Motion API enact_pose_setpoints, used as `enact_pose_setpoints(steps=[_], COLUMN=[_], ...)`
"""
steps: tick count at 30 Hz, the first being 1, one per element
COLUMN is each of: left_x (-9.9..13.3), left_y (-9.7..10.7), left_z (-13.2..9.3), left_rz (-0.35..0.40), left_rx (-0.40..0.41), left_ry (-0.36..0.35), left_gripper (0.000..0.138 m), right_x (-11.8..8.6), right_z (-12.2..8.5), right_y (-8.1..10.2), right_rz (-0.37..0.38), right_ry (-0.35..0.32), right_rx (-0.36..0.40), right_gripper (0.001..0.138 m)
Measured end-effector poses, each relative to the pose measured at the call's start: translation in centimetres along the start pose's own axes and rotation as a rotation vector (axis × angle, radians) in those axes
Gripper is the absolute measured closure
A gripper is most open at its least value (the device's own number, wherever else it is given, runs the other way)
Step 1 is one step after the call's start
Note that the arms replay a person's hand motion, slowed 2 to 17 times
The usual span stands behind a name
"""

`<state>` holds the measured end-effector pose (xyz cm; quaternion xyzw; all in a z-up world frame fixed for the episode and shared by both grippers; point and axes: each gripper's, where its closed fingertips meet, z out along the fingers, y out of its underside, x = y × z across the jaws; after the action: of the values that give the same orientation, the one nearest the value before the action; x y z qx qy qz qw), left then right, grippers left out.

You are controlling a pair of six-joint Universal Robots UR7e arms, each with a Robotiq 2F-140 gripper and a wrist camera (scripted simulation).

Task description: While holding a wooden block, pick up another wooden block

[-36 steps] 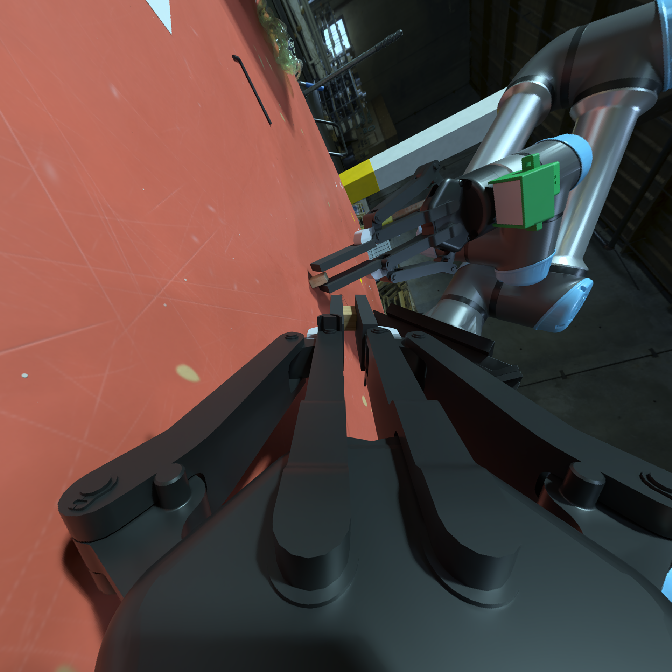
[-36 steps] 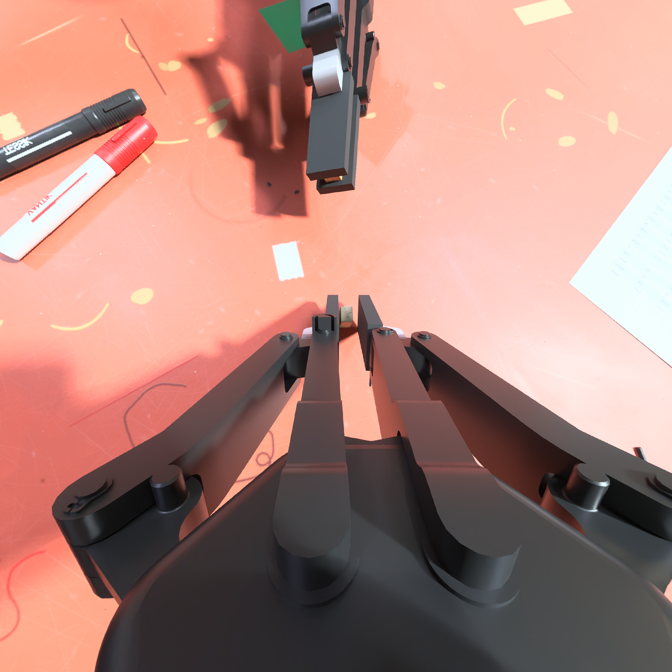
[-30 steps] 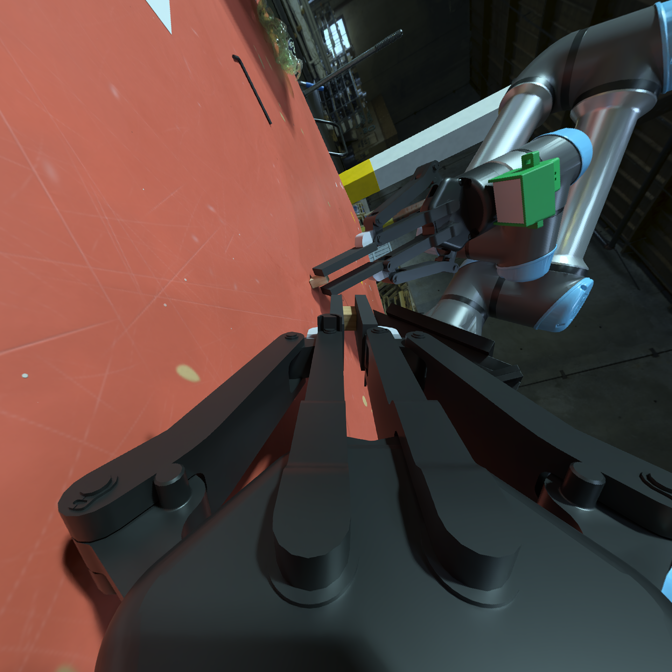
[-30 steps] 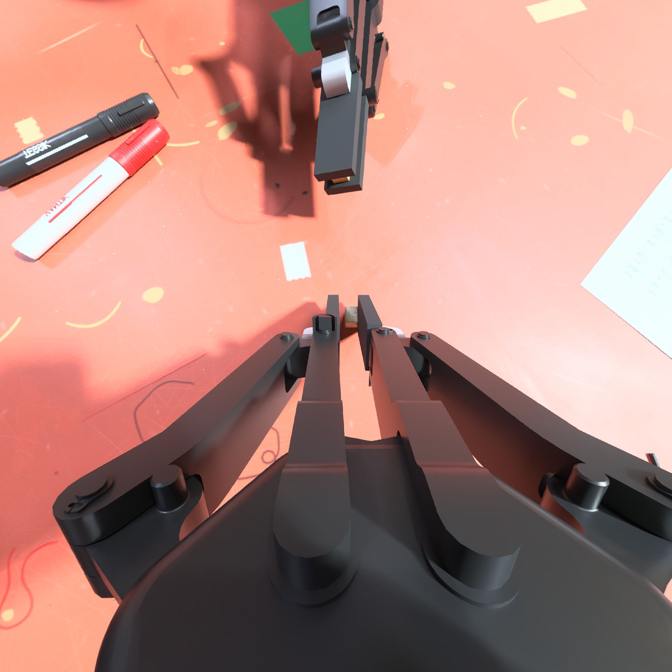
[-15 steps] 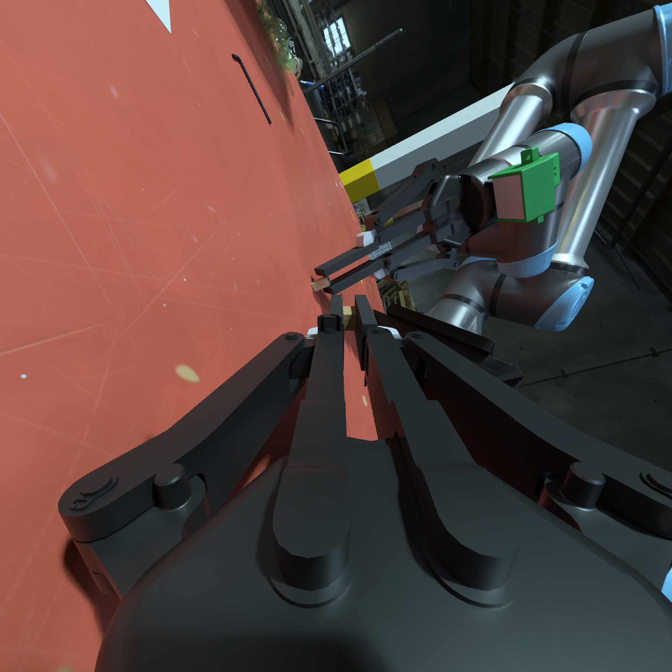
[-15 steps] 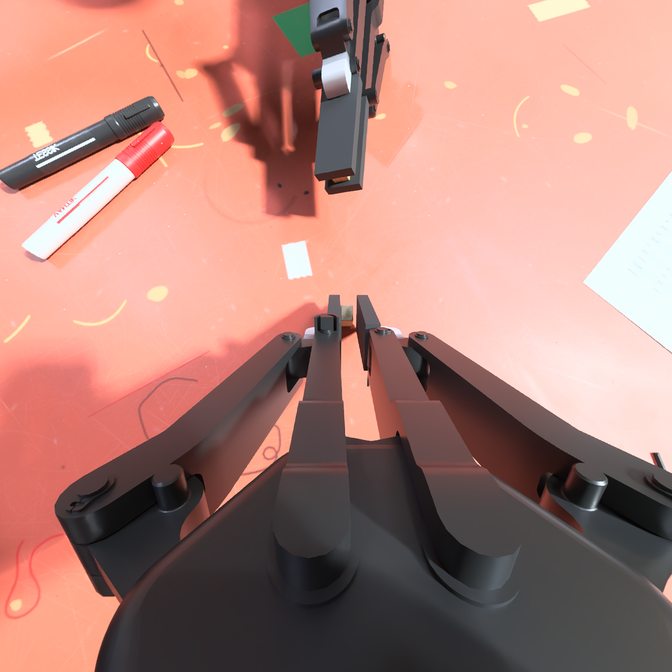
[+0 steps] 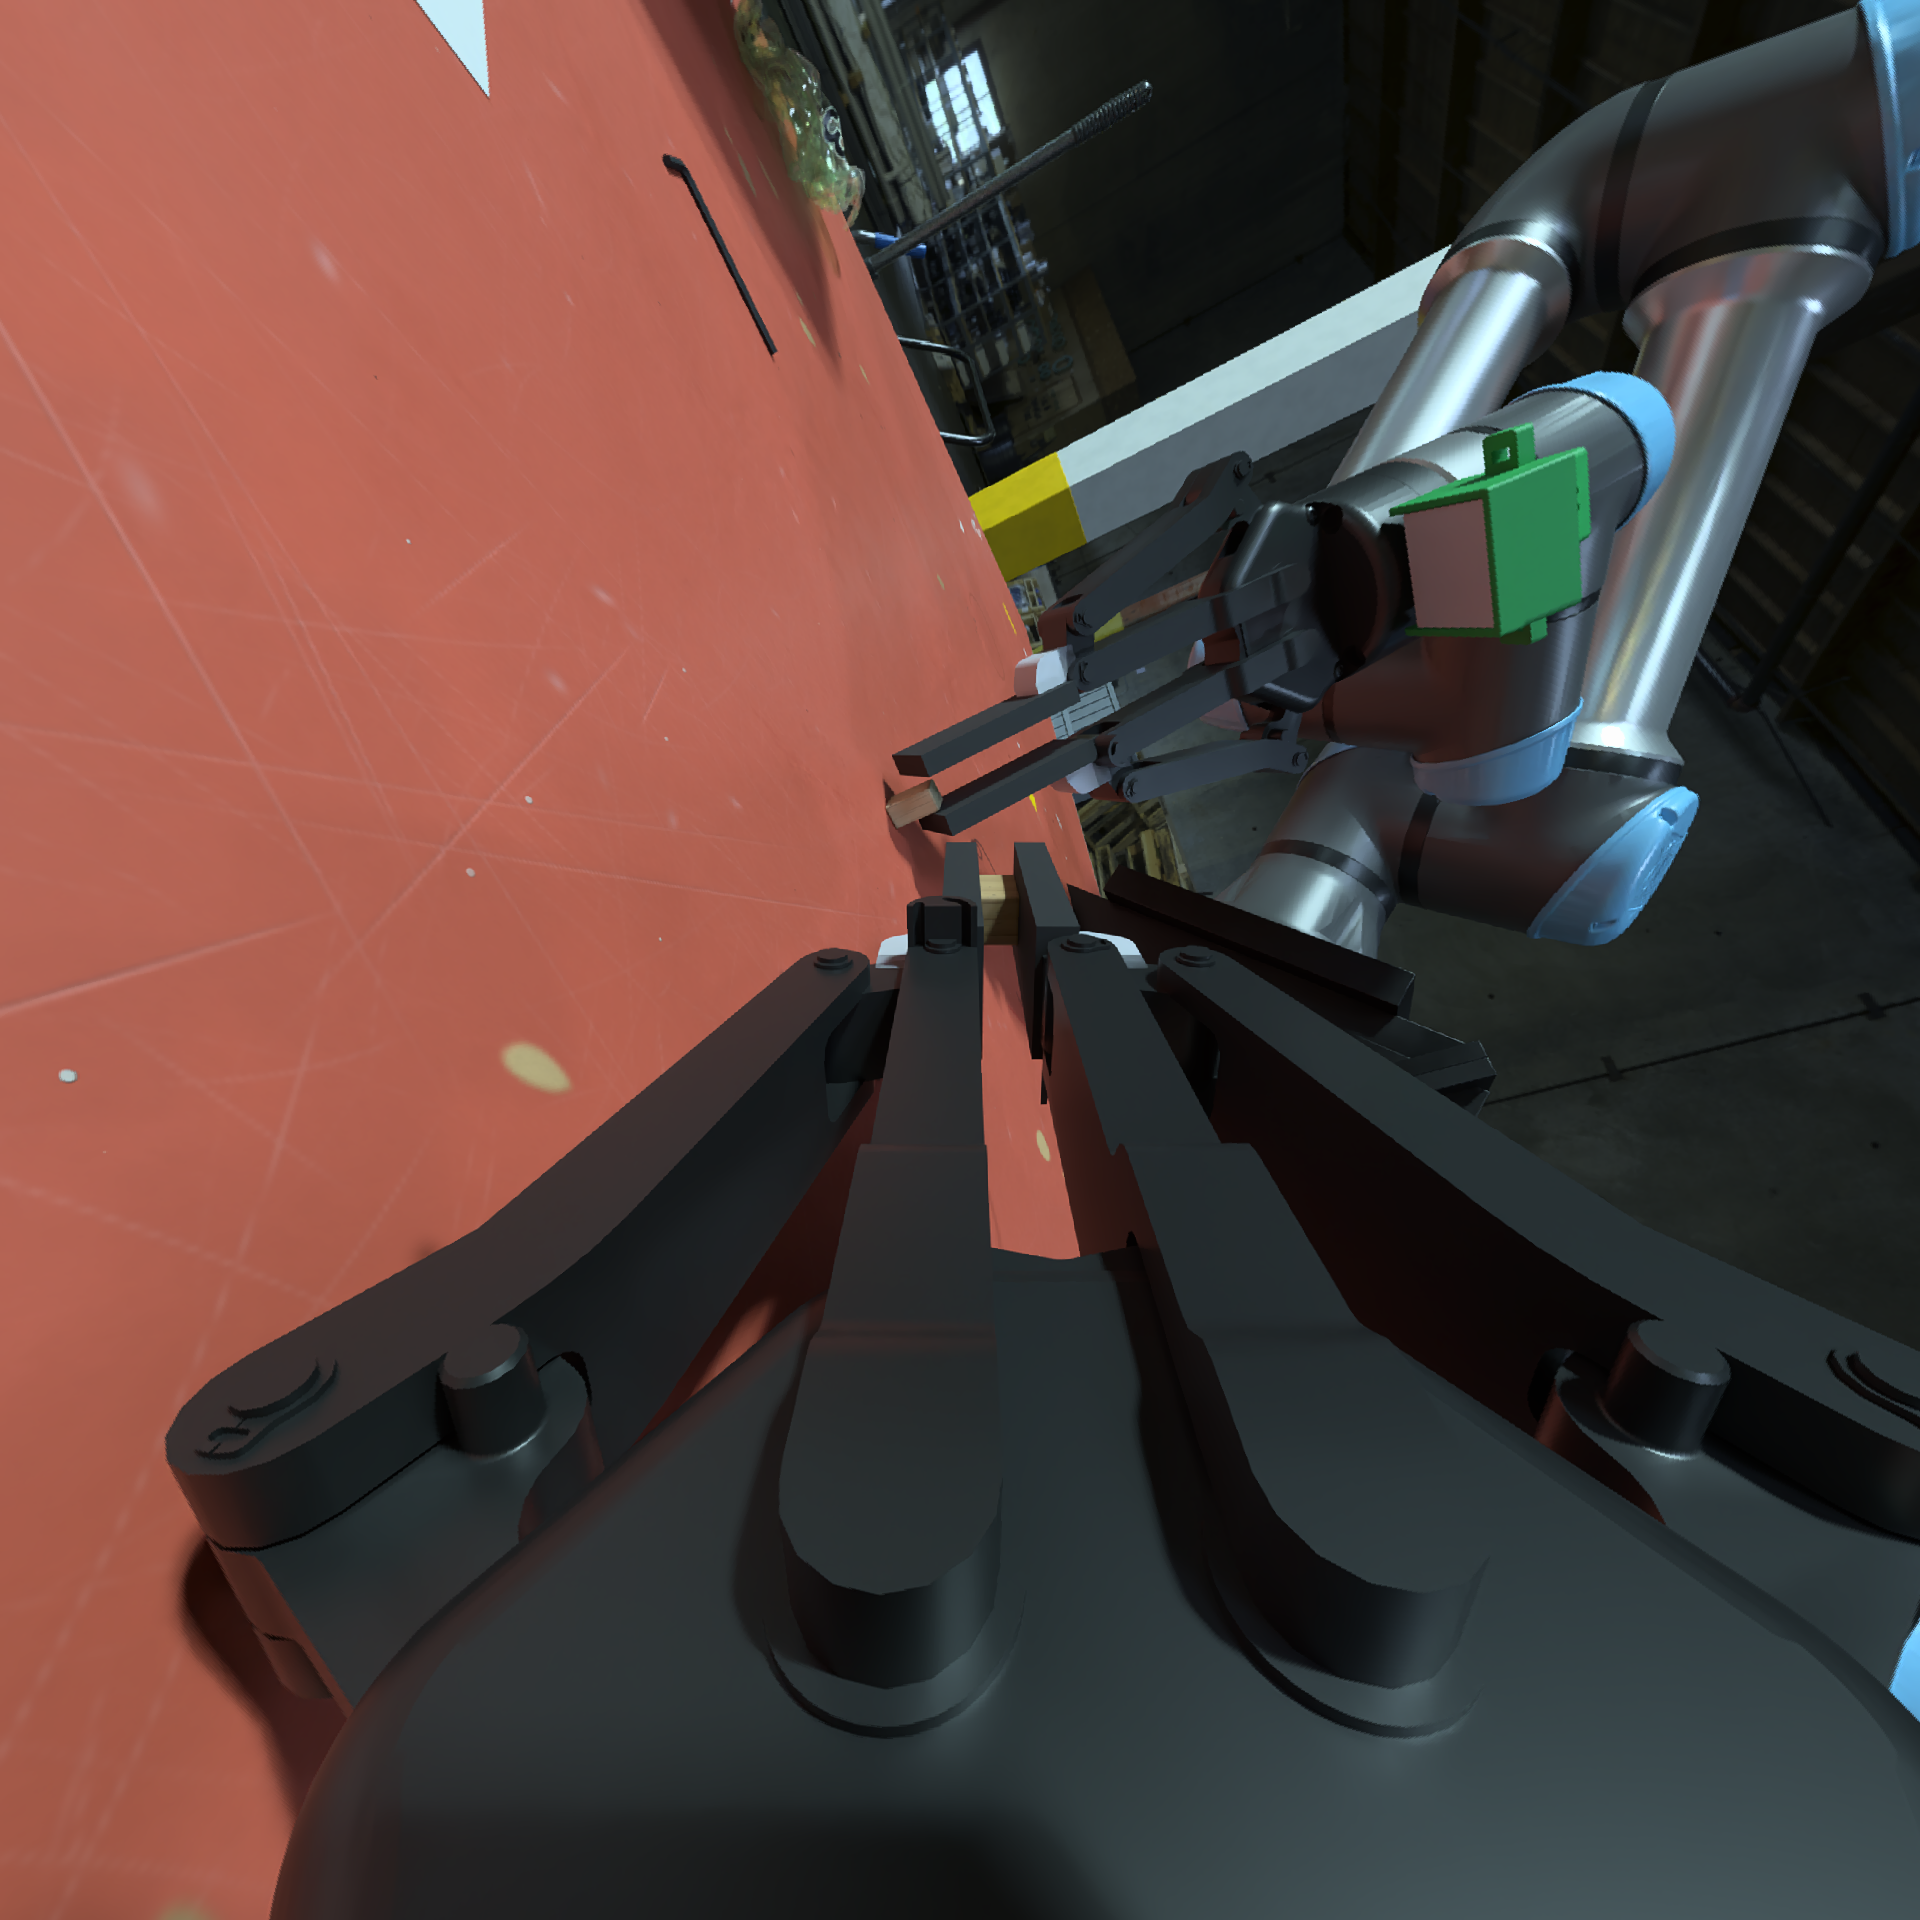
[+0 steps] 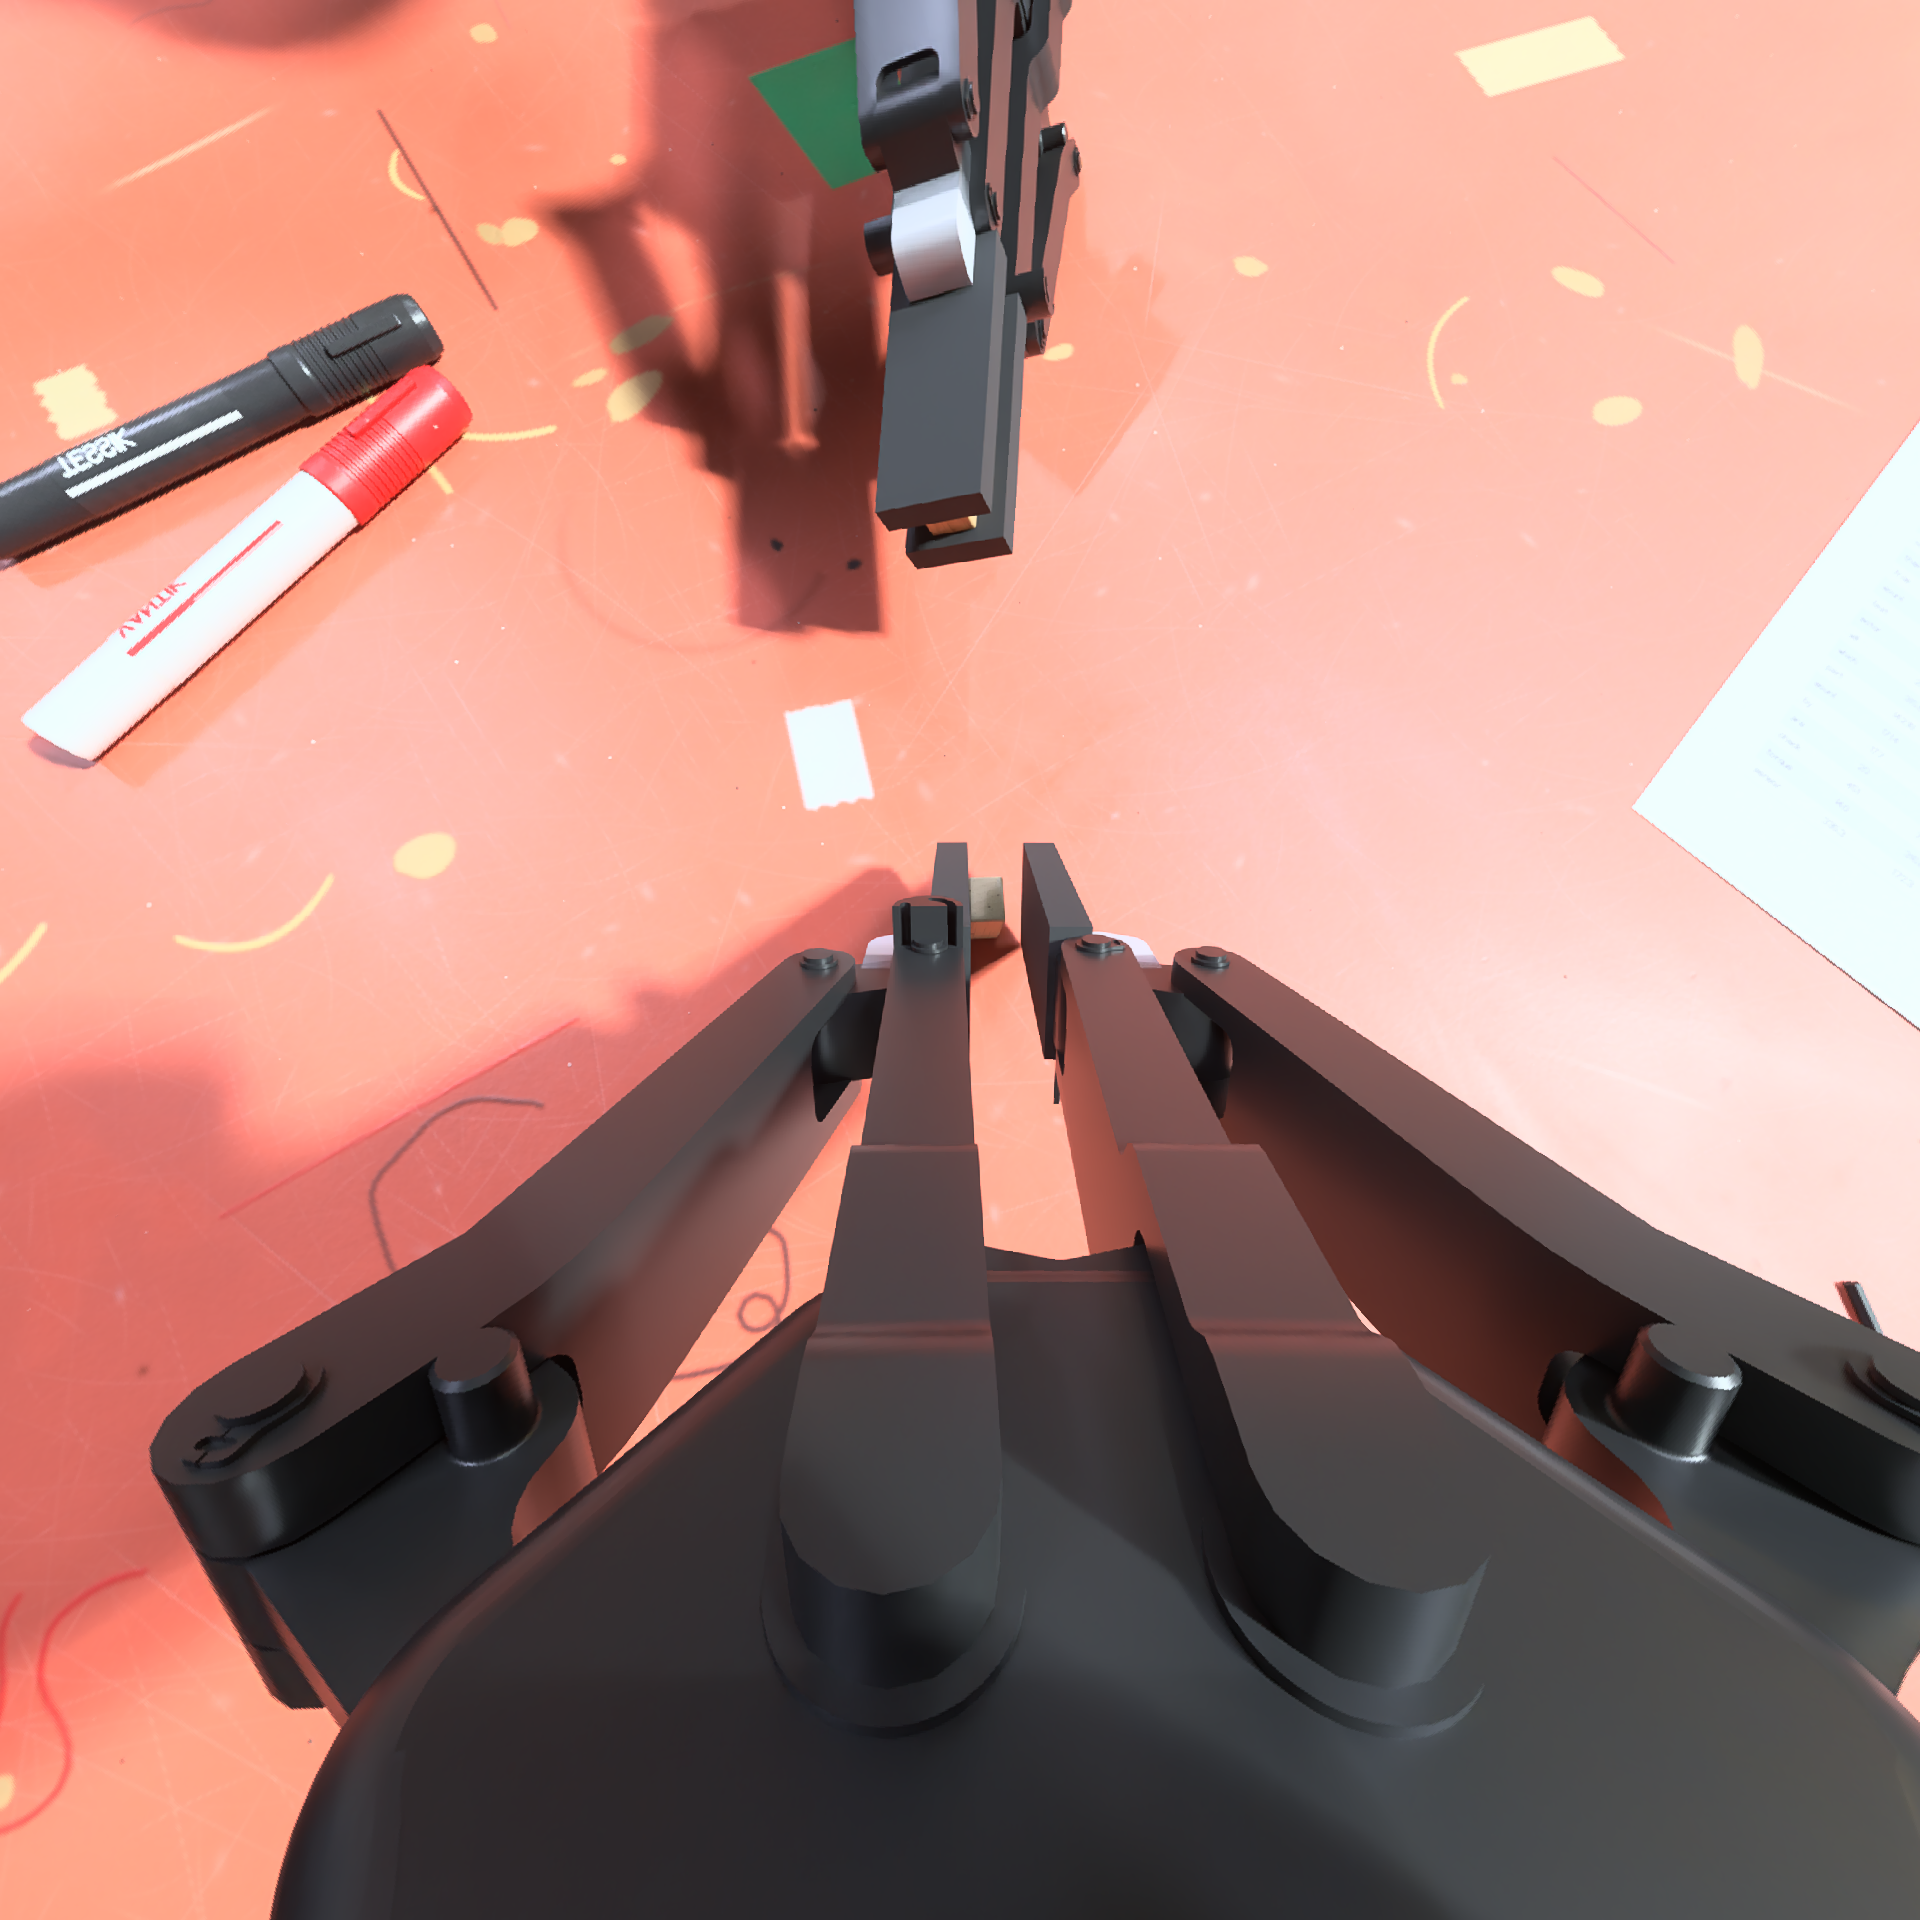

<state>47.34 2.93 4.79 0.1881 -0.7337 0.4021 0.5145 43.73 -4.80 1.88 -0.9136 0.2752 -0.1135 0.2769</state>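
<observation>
My left gripper [image 7: 995,868] is shut on a small wooden block [image 7: 995,906], held above the red table [image 7: 416,623]. It also shows in the right wrist view [image 8: 951,535], pointing down with its block [image 8: 948,527] just visible between the tips. My right gripper [image 8: 987,862] is still a little open around a second wooden block [image 8: 987,899], which sits against the left pad. In the left wrist view the right gripper [image 7: 920,792] is low at the table, its block [image 7: 914,805] sticking out past the tips. I cannot tell whether that block touches the table.
A black marker [image 8: 218,416] and a red-capped white marker [image 8: 239,571] lie at the left. A white paper sheet [image 8: 1829,727] lies at the right, a white tape strip [image 8: 828,753] between the grippers. A thin black rod [image 7: 722,255] lies far off, near the table edge.
The right gripper has shifted slightly with its block still between the fingers; the markers slid down in its view. The left gripper and its block have stayed put.
</observation>
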Motion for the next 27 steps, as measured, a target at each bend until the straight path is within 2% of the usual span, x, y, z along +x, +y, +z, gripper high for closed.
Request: enact_pose_setpoints(steps=[27], left_x=[0.00], left_y=[0.02], left_z=[0.02], left_rz=[0.000], left_rx=[-0.001], left_ry=[0.000], left_gripper=[0.129], right_x=[-0.29], right_z=[0.06], right_y=[-0.14], right_rz=[0.007], right_ry=[-0.015], right_rx=[0.024], right_gripper=[0.123])
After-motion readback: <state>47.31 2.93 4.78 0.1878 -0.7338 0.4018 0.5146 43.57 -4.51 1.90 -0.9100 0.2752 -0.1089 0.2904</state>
